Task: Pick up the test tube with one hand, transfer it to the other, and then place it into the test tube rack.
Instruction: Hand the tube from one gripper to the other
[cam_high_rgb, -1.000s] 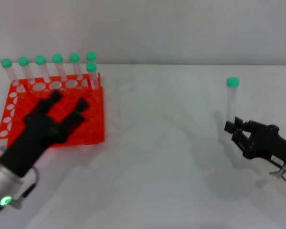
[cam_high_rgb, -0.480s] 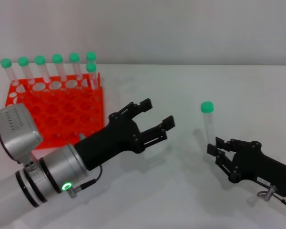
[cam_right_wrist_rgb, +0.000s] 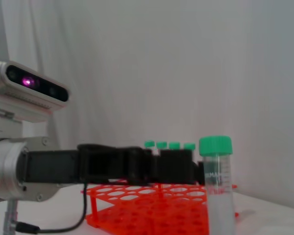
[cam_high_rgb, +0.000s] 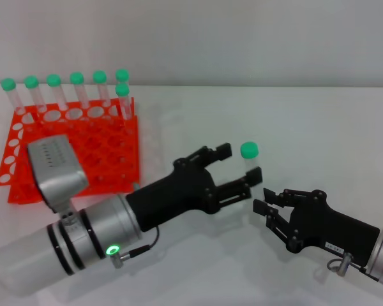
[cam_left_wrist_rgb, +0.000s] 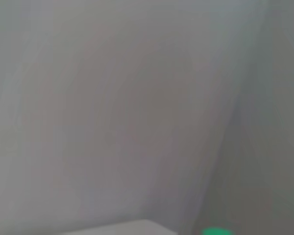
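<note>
The test tube [cam_high_rgb: 249,151], clear with a green cap, stands upright in my right gripper [cam_high_rgb: 263,200], which is shut on its lower end near the table's middle front. My left gripper [cam_high_rgb: 241,160] is open, with its fingertips just short of the tube's upper part, just below the cap. In the right wrist view the tube [cam_right_wrist_rgb: 216,186] rises close by, with the left gripper's black fingers [cam_right_wrist_rgb: 171,166] right beside it. The left wrist view shows only a sliver of the green cap [cam_left_wrist_rgb: 216,231]. The orange-red rack [cam_high_rgb: 70,159] lies at the far left.
Several green-capped tubes [cam_high_rgb: 76,89] stand along the rack's back row; they also show in the right wrist view [cam_right_wrist_rgb: 169,145] behind the rack [cam_right_wrist_rgb: 152,208]. My left arm's grey box module [cam_high_rgb: 54,169] hangs over the rack's front edge. A pale wall runs behind the white table.
My left arm has swung from over the rack to the table's middle, its open fingers now just short of the tube. My right gripper has carried the tube left and nearer.
</note>
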### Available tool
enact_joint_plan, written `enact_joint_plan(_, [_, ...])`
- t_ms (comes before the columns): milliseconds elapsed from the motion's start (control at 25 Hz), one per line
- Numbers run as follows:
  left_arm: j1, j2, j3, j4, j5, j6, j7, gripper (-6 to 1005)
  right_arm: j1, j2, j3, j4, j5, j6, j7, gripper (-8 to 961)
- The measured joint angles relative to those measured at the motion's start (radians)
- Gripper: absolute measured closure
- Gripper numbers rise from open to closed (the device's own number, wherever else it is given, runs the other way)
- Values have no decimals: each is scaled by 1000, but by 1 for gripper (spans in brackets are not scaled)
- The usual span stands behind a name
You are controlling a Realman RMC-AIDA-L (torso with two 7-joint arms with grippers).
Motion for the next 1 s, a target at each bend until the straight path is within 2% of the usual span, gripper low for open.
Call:
enact_joint_plan(360, [14,-5,20,-63,-9,84,-1,197,4,0,-14,7,-2,1,1,770])
enact_joint_plan(800, [22,-10,20,-69,-27,94,65,410,-3,0,-14,10,-3,4,9,771])
enact_joint_plan(1000, [31,-11,21,-78,-27,94,77,620,-5,-2,-14,10,-3,9,5,771])
